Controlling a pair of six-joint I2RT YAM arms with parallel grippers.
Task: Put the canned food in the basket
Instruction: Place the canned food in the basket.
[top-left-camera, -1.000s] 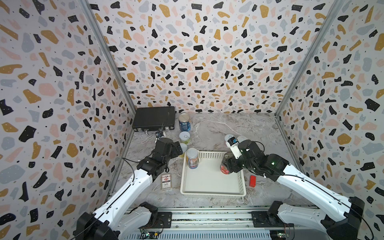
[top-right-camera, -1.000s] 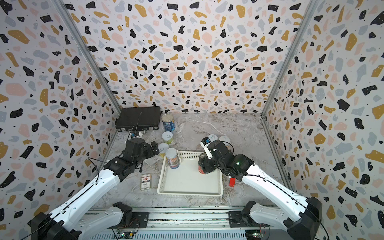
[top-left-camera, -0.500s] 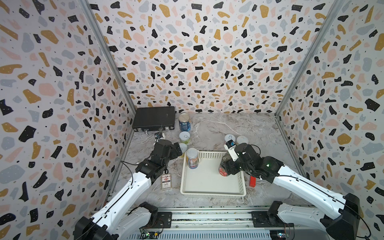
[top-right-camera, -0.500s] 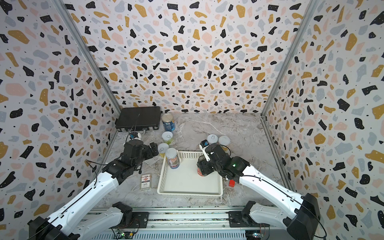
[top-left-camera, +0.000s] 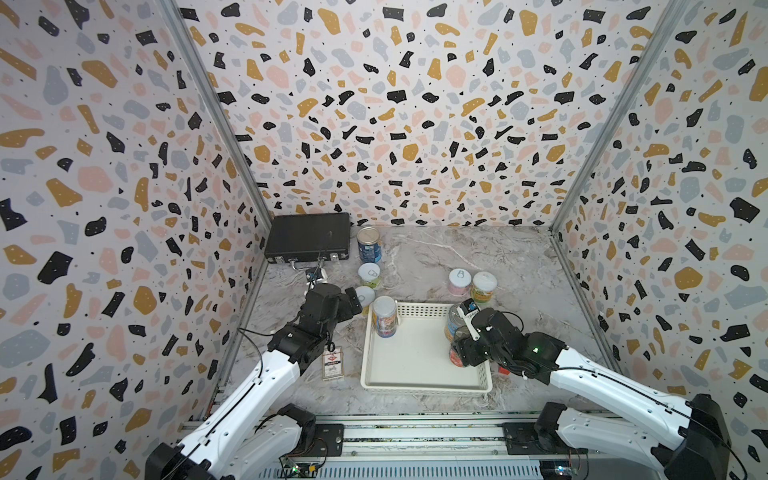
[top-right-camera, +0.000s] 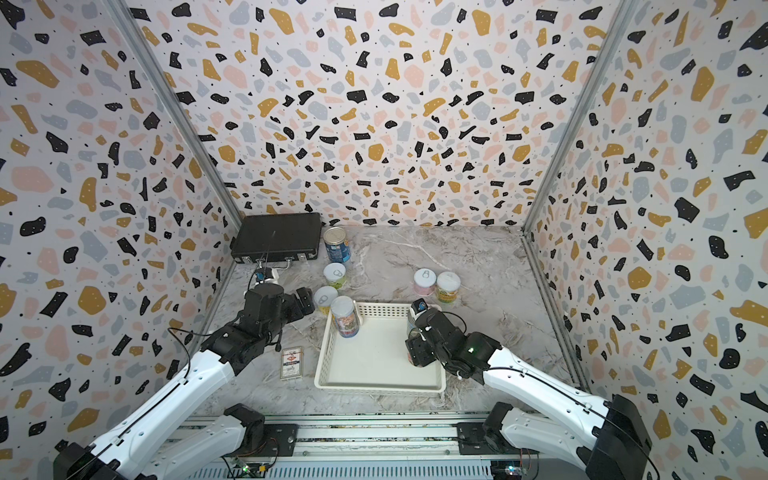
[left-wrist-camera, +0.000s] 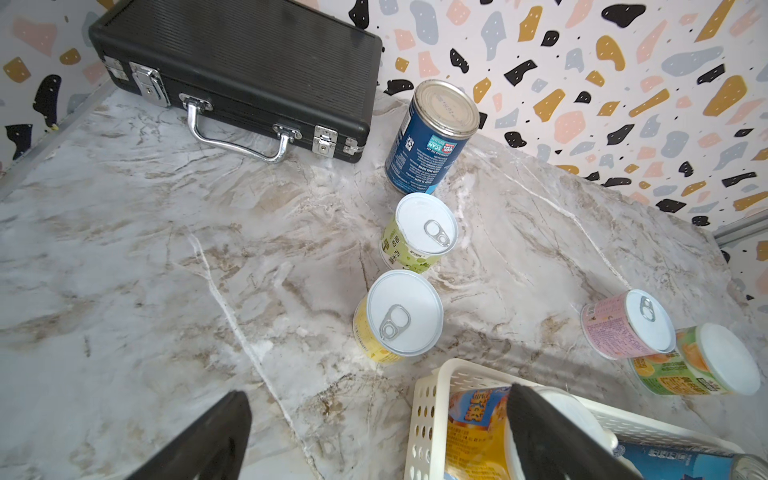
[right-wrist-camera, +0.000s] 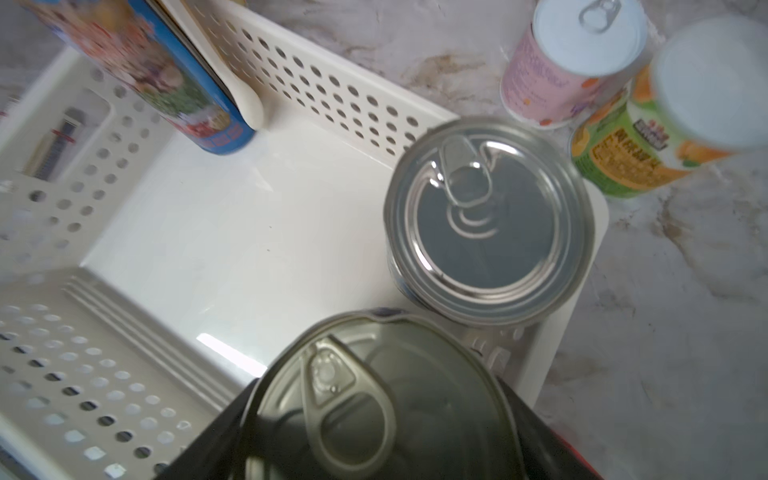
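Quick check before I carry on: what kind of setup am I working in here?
Most likely a lab test booth, not a real kitchen: speckled walls close in a marble-look table on three sides, and two white arms are mounted on a rail at the open front. Cans and a white basket look staged.

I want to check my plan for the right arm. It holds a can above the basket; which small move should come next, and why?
Probably lower it. The right end effector grips a red can over the basket, beside the silver-topped can; the floor beneath looks free.
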